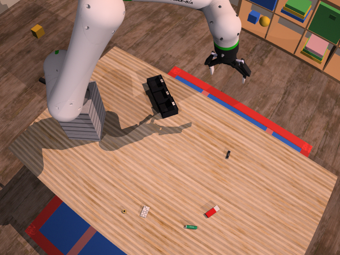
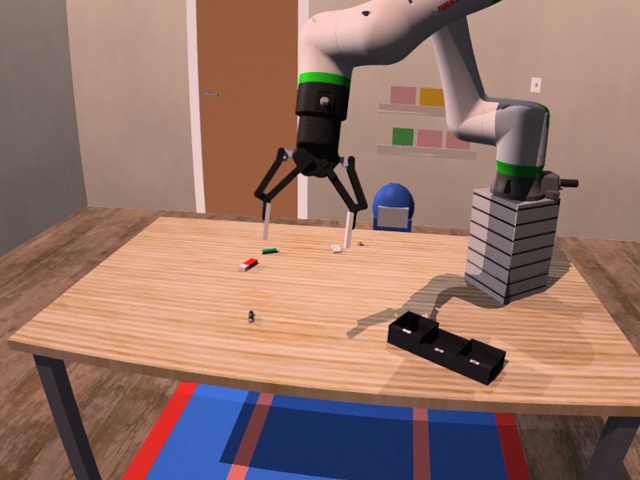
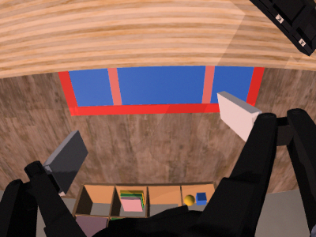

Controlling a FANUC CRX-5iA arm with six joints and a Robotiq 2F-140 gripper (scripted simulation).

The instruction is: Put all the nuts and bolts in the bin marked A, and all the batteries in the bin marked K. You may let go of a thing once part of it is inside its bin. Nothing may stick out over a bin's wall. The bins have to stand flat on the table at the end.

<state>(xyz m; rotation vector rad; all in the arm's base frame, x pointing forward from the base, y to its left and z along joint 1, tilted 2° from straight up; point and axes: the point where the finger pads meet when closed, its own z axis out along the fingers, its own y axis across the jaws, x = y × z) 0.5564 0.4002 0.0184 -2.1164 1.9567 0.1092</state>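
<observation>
In the top view, the fingers (image 1: pixel 227 75) (image 2: pixel 306 242) hang beyond the desk (image 1: pixel 175 175) (image 2: pixel 310 289) (image 3: pixel 118 35) edge, spread wide, with nothing between them. The nut (image 1: pixel 124 211) (image 2: pixel 360 243) lies near the domino (image 1: pixel 144 211) (image 2: pixel 336 249); the green battery (image 1: pixel 191 227) (image 2: pixel 269 250) lies beside the eraser (image 1: pixel 212 211) (image 2: pixel 248 264). What looks like a black battery (image 1: pixel 228 154) (image 2: pixel 251 316) lies well apart, probably the handiest first pick: centre over it, turn the fingers to close across its narrow width, then descend straight.

In the exterior view, the wrist points down, the fingertips above desk height. The batteries lie on their sides and could roll if one finger touches first, so close evenly and low. The nut wants a gentler, centred pinch. Lower each battery lengthwise into K (image 1: pixel 162 96) (image 2: pixel 444 356) (image 3: pixel 274 13), clear of its walls, to avoid tipping the bins.

In the wrist view, the pads stand far apart over floor and mat. A (image 1: pixel 156 84) (image 2: pixel 470 366) (image 3: pixel 307 50), for the nut, is the end bin beside K.
</observation>
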